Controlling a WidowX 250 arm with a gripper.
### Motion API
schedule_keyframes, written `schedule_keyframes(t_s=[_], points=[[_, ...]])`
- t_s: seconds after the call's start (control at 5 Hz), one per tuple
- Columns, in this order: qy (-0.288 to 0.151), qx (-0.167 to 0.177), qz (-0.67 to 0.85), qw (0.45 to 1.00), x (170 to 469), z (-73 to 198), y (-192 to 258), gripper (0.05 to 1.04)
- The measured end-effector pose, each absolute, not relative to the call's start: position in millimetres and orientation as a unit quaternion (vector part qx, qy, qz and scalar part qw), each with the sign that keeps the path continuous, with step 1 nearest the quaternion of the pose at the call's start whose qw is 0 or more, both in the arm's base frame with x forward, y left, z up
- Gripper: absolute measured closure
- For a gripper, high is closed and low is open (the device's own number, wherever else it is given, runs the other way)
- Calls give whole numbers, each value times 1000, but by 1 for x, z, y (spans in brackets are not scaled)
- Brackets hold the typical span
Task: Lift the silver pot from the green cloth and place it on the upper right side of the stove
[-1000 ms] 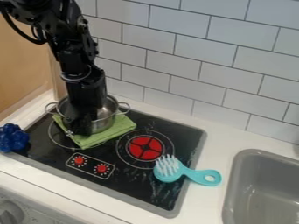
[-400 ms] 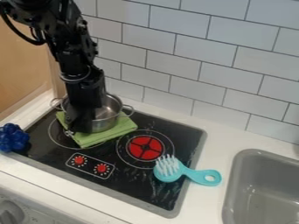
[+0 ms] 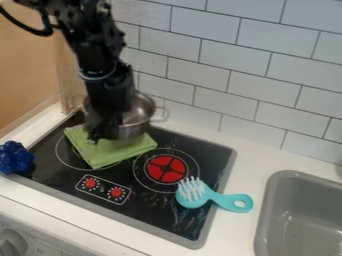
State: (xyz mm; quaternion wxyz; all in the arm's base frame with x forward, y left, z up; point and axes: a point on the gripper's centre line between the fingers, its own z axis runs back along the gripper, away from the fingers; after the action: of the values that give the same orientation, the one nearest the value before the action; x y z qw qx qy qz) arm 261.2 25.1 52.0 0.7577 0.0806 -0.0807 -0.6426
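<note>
My arm [image 3: 93, 47] was black — knobbly joints [image 3: 83, 22] above, a smoother block [image 3: 112, 95] below — with a thin, pale ring [image 3: 98, 77] and a curving black cable [image 3: 28, 30].

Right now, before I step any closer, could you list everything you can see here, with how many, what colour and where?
Pot: one, silver, in the gripper above the cloth
Cloth: one, green, folded on the stove's upper left
Stove top: one, black with grey edge, set in the counter
Burner disc: one, red with black cross, right of the cloth
Dials: two, red, near the stove's front edge
Brush: one, turquoise with white bristles, over the stove's right edge
Bumpy object: one, blue, stove's left corner
Sink: one, grey, lower right
Counter: one, white, around the stove
Tiled wall: one, pale grey, behind
Wooden panel: one, light brown, upper left
Knob: one, grey, lower left
Robot arm: one, black, from the top left
Gripper: one, black, at the pot
</note>
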Motion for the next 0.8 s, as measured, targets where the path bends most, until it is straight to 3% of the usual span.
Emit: schedule_keyframes(t_s=[0.4, 0.8], points=[[-117, 57, -698, 704, 277, 64, -36, 1030], [-102, 36, -754, 648, 301, 51, -97, 1030]])
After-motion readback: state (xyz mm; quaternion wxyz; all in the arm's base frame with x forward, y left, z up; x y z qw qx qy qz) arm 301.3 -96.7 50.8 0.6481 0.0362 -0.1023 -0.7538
